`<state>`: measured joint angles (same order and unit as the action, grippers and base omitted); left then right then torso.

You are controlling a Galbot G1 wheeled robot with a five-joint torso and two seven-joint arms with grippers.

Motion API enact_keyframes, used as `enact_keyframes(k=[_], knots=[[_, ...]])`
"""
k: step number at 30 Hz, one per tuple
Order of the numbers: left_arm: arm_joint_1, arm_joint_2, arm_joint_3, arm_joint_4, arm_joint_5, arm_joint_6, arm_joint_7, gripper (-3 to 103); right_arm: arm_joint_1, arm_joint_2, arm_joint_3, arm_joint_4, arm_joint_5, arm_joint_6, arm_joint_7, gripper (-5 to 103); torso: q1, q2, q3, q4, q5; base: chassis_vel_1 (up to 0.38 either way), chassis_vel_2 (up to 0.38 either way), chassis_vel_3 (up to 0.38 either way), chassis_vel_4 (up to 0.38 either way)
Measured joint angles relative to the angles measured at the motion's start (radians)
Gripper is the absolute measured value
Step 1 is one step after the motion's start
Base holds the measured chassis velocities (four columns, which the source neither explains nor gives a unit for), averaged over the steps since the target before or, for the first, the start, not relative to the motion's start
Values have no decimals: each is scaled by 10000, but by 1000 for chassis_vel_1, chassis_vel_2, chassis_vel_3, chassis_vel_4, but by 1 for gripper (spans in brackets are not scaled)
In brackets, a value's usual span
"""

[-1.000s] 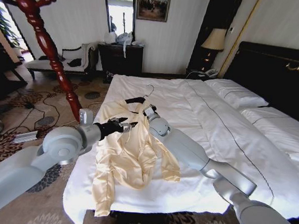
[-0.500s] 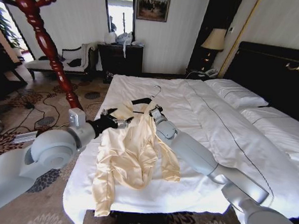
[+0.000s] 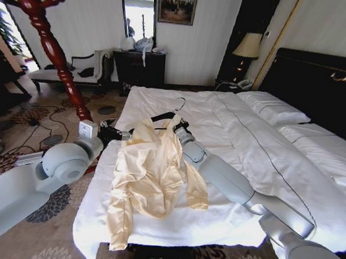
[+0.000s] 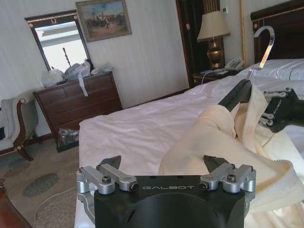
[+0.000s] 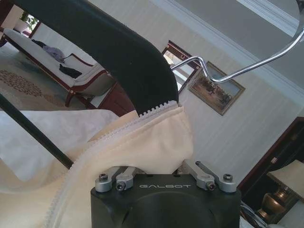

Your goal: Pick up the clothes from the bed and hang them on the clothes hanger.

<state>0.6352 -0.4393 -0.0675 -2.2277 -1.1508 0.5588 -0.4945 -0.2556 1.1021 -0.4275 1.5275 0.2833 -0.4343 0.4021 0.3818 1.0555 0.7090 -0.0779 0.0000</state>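
— Where's the cream top (image 3: 150, 169)?
— Draped on the bed (image 3: 231, 133), its collar over the black hanger (image 3: 162, 117).
— Grippers?
— Right gripper (image 3: 181, 126) clamps the top's collar at the hanger; left gripper (image 4: 166, 168) is spread, empty, beside the shoulder.

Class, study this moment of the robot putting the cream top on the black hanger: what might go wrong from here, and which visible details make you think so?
1. The left gripper is open beside the cream top, not gripping it, so the shoulder draped over the black hanger may slip off.
2. The right gripper is shut on fabric at the collar; one grip might let the hanger tilt.
3. Most of the top lies on the bed, so lifting could drag it.
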Motion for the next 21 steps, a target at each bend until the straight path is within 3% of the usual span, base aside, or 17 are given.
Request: enact_keyframes(k=[4,8,10,20,21], knots=[[-132,-109,123,270,-63,52,179,96,14,120,-62,2,-117,0,-1,22,1,0,0,1,0,0,0,0,0],[-221,-331,264,570,-200,164,286,80,19,182,-131,97,-290,5,-2,22,1,0,0,1,0,0,0,0,0],[-228,-374,290,638,-194,170,290,80,19,176,-136,121,-312,6,-3,22,1,0,0,0,0,0,0,0,0],[-935,-914,870,1416,273,161,323,36,-144,155,-317,344,-567,11,-9,22,1,-1,0,-1,0,0,0,0,0],[-1034,-954,926,1463,279,161,317,36,-164,190,-327,346,-629,11,-12,22,2,0,0,0,1,0,0,0,0]])
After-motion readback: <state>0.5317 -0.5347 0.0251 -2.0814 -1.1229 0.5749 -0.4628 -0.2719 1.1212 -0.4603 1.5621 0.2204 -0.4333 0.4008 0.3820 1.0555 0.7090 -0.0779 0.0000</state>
